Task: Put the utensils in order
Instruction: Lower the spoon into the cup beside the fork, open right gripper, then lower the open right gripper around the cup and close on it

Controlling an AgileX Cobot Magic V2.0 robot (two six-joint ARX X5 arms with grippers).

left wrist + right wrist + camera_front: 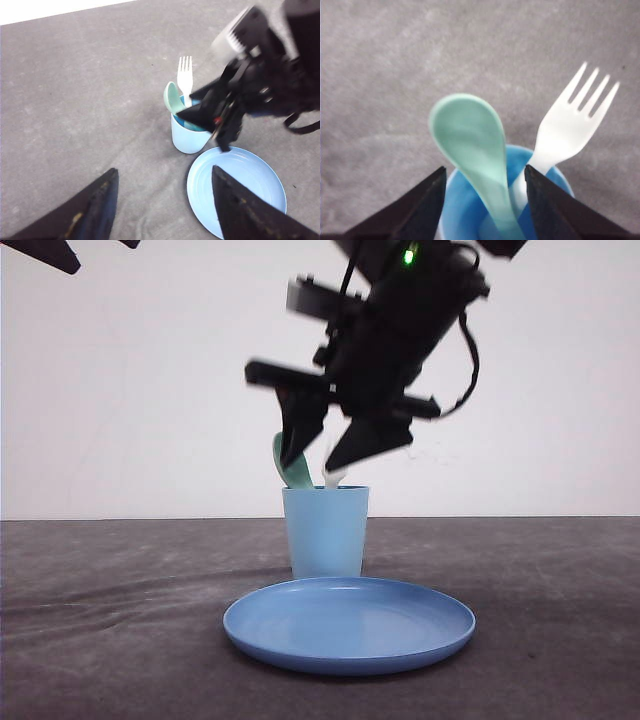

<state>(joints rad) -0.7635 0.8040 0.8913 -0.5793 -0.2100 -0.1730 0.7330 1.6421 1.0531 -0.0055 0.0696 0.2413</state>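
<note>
1. The mint-green spoon (472,145) and the white fork (567,127) both stand handle-down in the light blue cup (325,530), their heads sticking up above its rim.
2. The right wrist view looks down on them at a slant: the spoon's oval bowl leans to one side, the fork's four tines to the other, and their handles meet inside the cup.
3. The front view shows far less of them: a sliver of green bowl at the cup's left rim and a pale trace of the fork behind the dark fingers.
4. The right gripper (325,455) hangs just above the cup mouth, fingers spread apart with both utensils standing between them, gripping nothing that can be seen.
5. The left wrist view takes in the whole group from the side, with the left gripper (162,210) in the foreground, its two dark fingers wide apart and holding nothing, well away from the cup.
6. A round blue plate (290,625) lies flat just in front of the cup, bare.
7. Everything rests on a dark grey, cloth-like table (110,610) with faint creases; a plain white wall (130,390) rises behind it.
8. A green light (409,255) glows on the right arm; no writing is legible.
</note>
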